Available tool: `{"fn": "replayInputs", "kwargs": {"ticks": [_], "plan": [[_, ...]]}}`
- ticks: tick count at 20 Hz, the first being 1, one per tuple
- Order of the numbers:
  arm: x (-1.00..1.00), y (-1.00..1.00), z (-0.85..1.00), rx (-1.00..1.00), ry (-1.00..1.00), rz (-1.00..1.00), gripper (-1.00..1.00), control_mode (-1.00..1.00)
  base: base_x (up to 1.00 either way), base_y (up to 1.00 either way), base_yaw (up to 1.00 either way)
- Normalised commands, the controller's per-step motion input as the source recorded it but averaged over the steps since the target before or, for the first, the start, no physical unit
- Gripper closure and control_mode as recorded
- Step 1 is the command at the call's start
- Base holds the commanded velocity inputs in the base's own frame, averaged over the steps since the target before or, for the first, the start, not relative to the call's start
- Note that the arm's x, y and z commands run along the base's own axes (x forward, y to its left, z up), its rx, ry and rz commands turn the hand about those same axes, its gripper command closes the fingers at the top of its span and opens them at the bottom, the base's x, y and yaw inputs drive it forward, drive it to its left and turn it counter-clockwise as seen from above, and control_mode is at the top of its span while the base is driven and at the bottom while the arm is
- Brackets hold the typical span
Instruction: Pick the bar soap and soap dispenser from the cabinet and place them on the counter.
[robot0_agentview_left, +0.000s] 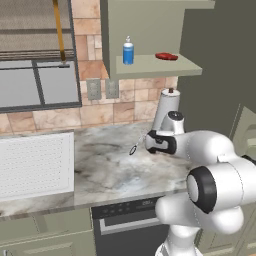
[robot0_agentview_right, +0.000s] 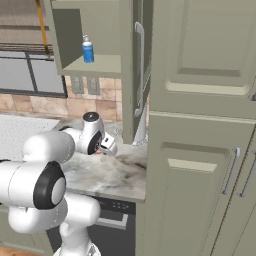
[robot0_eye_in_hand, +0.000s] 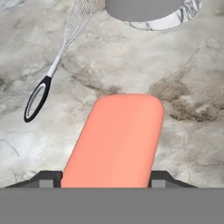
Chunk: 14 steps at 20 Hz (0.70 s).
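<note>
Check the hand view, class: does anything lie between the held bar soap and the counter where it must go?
Nothing visible does. The bar soap sits between the gripper fingers above bare counter. The whisk lies off to one side, and the paper-towel roll's base stands farther ahead.

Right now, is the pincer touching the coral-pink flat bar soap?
Touching: in the hand view the coral-pink bar soap sits between the pincer fingertips, both pressed against its sides.

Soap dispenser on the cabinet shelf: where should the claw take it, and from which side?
Grip the soap dispenser around its blue cylindrical body, below the white pump, probably coming in level from the cabinet's open front. It stands upright about midway between the shelf's front and back, well apart from the red disc, so the sides are free.
</note>
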Motion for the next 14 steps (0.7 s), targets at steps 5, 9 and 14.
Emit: {"fn": "replayInputs", "kwargs": {"ticks": [5, 9, 14], "plan": [[0.0, 0.0, -0.27, 0.0, 0.03, 0.0, 1.0, -1.0, 0.0, 0.0, 0.0], [0.0, 0.0, -0.29, 0.0, 0.03, 0.0, 1.0, -1.0, 0.0, 0.0, 0.0], [0.0, 0.0, -0.25, 0.0, 0.02, 0.0, 1.0, -1.0, 0.0, 0.0, 0.0]]}}
